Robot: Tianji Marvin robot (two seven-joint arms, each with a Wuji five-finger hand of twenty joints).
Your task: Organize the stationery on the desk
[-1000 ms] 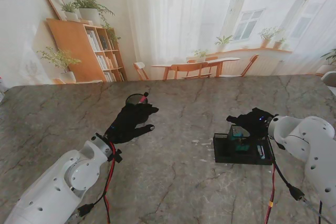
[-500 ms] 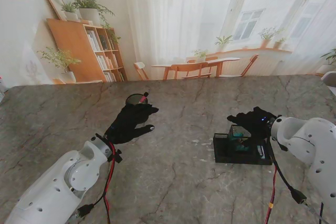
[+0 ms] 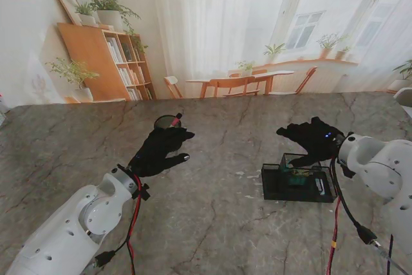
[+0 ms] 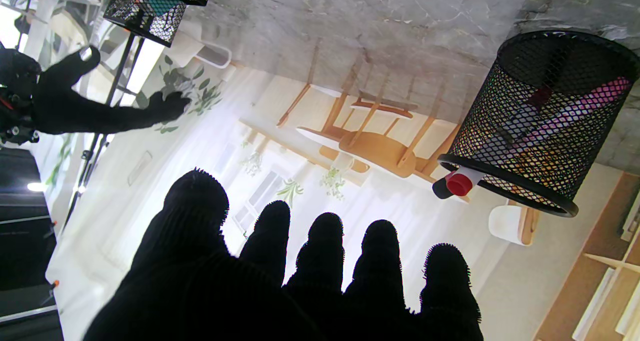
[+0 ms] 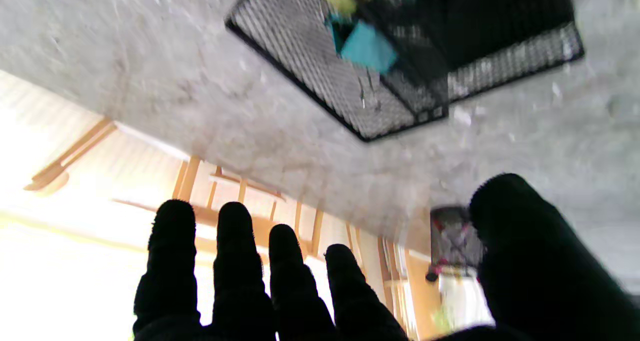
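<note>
setting: bright room with a curtained window, a wooden bookshelf and potted plants behind a grey marble-patterned desk [image 3: 212, 223].

round mesh pen cup [image 3: 167, 122] — black, upright on the desk's left half, far side; pink and red-capped markers [image 4: 459, 183] stand inside, one cap poking past the rim.

left robot hand [image 3: 161, 149] — black-gloved, just on my side of the pen cup, fingers [image 4: 324, 241] spread and straight, holding nothing; whether it touches the cup cannot be told.

rectangular mesh organizer [image 3: 298, 182] — black, on the desk's right half, divided into compartments; a teal block [image 5: 369, 46] and some yellow-green items sit in it, details blurred.

right robot hand [image 3: 313, 140] — black-gloved, raised over the organizer's far edge, fingers [image 5: 231, 251] apart, empty.

small pale marks are part of the desk's surface, left of the organizer.
</note>
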